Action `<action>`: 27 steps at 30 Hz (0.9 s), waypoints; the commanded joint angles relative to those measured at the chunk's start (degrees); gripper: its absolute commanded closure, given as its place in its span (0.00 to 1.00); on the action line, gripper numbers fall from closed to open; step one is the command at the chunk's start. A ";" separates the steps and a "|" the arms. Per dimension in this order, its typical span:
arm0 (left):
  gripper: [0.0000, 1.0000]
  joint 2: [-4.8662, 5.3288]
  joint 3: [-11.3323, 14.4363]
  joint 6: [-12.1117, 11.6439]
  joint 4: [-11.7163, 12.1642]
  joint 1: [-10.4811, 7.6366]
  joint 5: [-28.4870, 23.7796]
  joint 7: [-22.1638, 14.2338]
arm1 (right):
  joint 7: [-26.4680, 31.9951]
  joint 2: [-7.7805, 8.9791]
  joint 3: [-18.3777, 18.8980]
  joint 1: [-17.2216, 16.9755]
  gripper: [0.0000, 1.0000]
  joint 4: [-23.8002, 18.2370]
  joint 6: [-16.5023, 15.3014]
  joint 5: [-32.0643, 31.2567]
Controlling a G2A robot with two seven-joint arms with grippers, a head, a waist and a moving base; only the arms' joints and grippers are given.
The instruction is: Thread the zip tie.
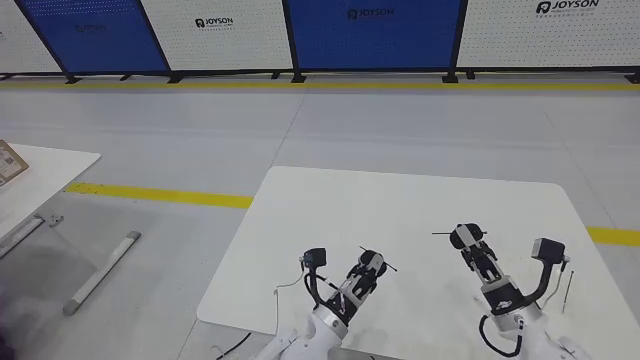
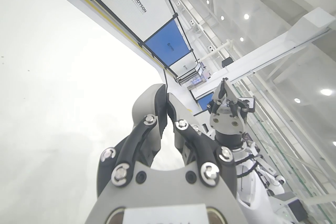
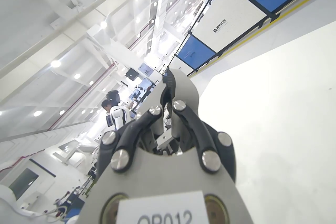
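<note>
Low over the white table (image 1: 420, 210), my left gripper (image 1: 373, 259) is shut on a thin black zip tie (image 1: 388, 264) that sticks out on both sides of its fingers. In the left wrist view the strip (image 2: 164, 78) rises from the closed tips of that gripper (image 2: 166, 93). To its right, my right gripper (image 1: 466, 235) is shut on another thin black strip (image 1: 445, 232); its end (image 3: 168, 69) pokes out past the tips of the gripper (image 3: 168, 80). The two grippers are apart, and the right gripper (image 2: 224, 84) also appears in the left wrist view.
The table's far edge and left edge border grey floor with a yellow line (image 1: 160, 195). A second white table (image 1: 45, 175) stands to the far left. Blue and white panels (image 1: 375, 15) line the back.
</note>
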 commanded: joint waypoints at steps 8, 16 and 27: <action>1.00 -0.61 1.19 0.12 2.15 -2.42 -5.91 -2.64 | 0.00 0.00 0.00 0.00 1.00 0.00 0.00 0.00; 1.00 -0.70 1.30 2.43 3.08 -3.81 -0.24 0.50 | 0.00 0.00 0.00 0.00 1.00 0.00 0.00 0.00; 1.00 0.26 -0.78 1.89 6.90 -9.31 3.14 -14.08 | 0.00 0.00 0.00 0.00 1.00 0.00 0.00 0.00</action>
